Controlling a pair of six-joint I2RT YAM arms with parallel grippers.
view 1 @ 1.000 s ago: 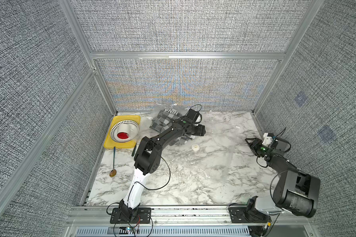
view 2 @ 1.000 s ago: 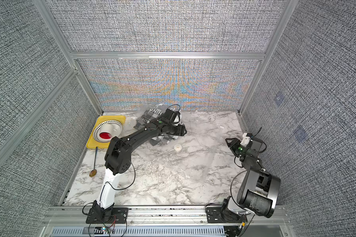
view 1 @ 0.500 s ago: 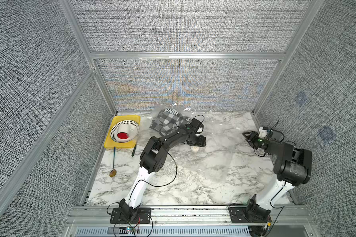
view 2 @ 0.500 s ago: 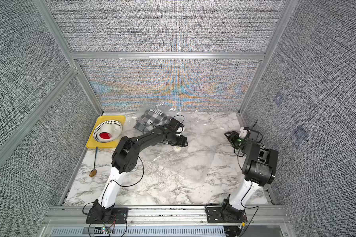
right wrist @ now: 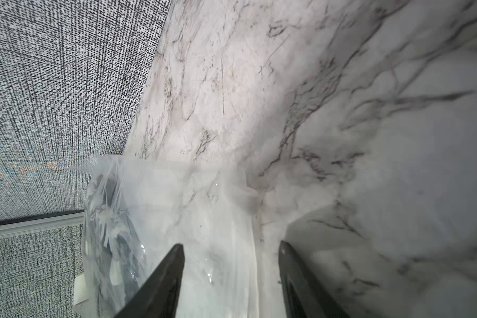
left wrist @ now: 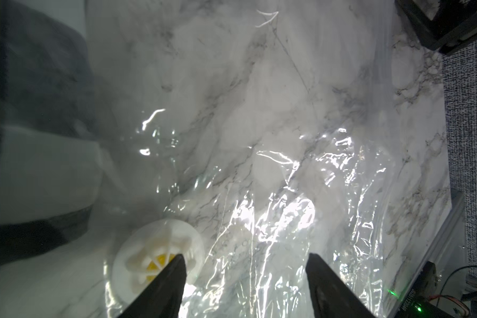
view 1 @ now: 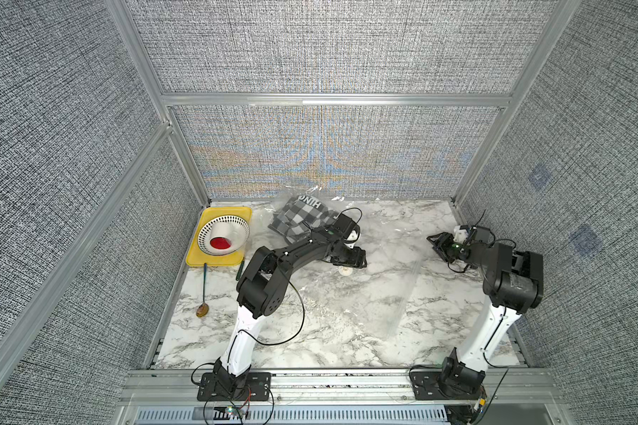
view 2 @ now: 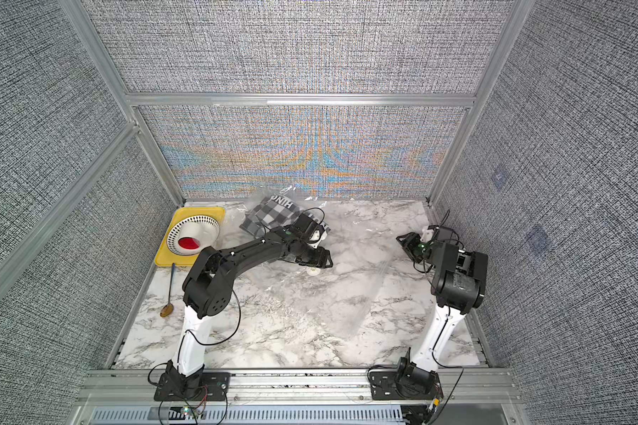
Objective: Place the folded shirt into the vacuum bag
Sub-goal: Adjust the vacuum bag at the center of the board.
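Note:
The folded shirt (view 1: 298,218) (view 2: 271,217), grey-and-white checked, lies at the back of the table with crinkled plastic around it. The clear vacuum bag (view 1: 380,287) (view 2: 347,290) spreads from there over the marble towards the front right. Its white valve (view 1: 345,271) (view 2: 313,271) (left wrist: 157,261) sits just below my left gripper (view 1: 350,257) (view 2: 319,257) (left wrist: 245,257), which is open over the plastic (left wrist: 287,192). My right gripper (view 1: 435,241) (view 2: 404,239) (right wrist: 230,245) is open at the bag's right edge (right wrist: 176,198), and a strip of plastic lies between its fingers.
A yellow tray (view 1: 199,259) at the back left holds a white perforated bowl (view 1: 236,230) with a red-topped cup inside. A spoon (view 1: 203,294) and a dark stick (view 1: 239,270) lie in front of the tray. Mesh walls close three sides.
My left gripper has drawn back from the shirt towards the front and now hovers by the valve. The right gripper has come down and moved farther back and left.

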